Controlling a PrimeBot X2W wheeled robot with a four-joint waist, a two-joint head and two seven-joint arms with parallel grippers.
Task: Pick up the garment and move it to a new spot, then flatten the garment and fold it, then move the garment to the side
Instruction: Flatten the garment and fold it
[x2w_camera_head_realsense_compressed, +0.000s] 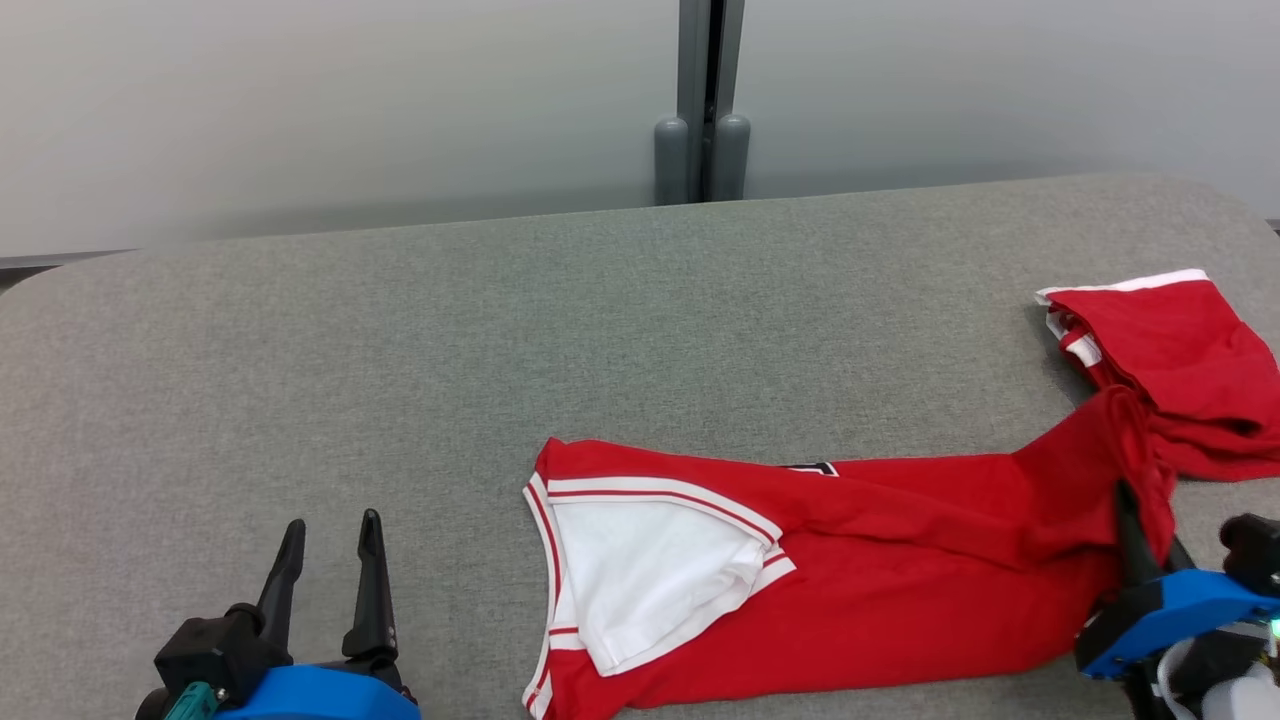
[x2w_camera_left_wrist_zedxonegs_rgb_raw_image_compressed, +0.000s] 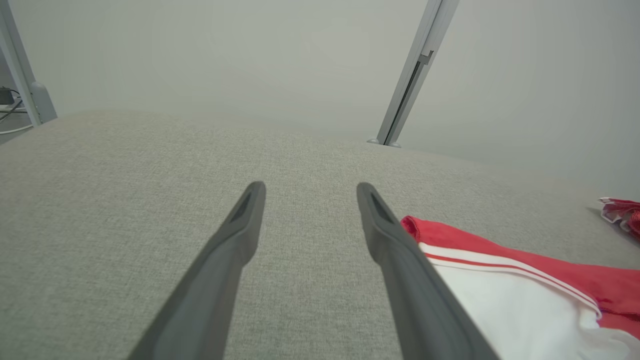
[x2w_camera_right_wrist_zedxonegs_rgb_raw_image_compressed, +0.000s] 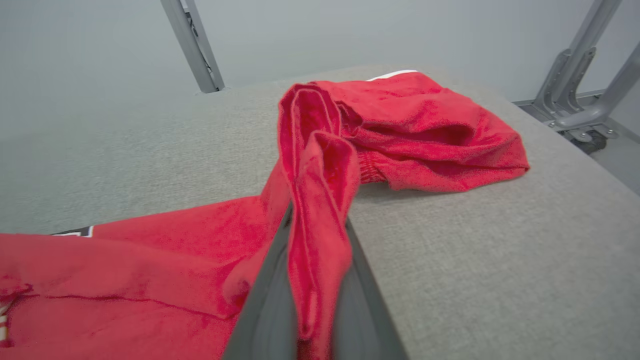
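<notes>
A red garment (x2w_camera_head_realsense_compressed: 900, 580) with white trim and a white inner panel lies stretched across the grey table (x2w_camera_head_realsense_compressed: 400, 380), its far end bunched at the right edge (x2w_camera_head_realsense_compressed: 1170, 350). My right gripper (x2w_camera_head_realsense_compressed: 1135, 500) is shut on a raised fold of the red garment (x2w_camera_right_wrist_zedxonegs_rgb_raw_image_compressed: 320, 200), which stands pinched between the two dark fingers (x2w_camera_right_wrist_zedxonegs_rgb_raw_image_compressed: 265, 305). My left gripper (x2w_camera_head_realsense_compressed: 330, 540) rests open at the lower left, a little left of the garment's trimmed edge (x2w_camera_left_wrist_zedxonegs_rgb_raw_image_compressed: 480, 255), with nothing between its fingers (x2w_camera_left_wrist_zedxonegs_rgb_raw_image_compressed: 235, 240).
A grey post (x2w_camera_head_realsense_compressed: 705, 100) stands behind the table's far edge against a pale wall. A metal frame base (x2w_camera_right_wrist_zedxonegs_rgb_raw_image_compressed: 575, 110) sits on the floor past the table's right end. Bare table lies left of the garment.
</notes>
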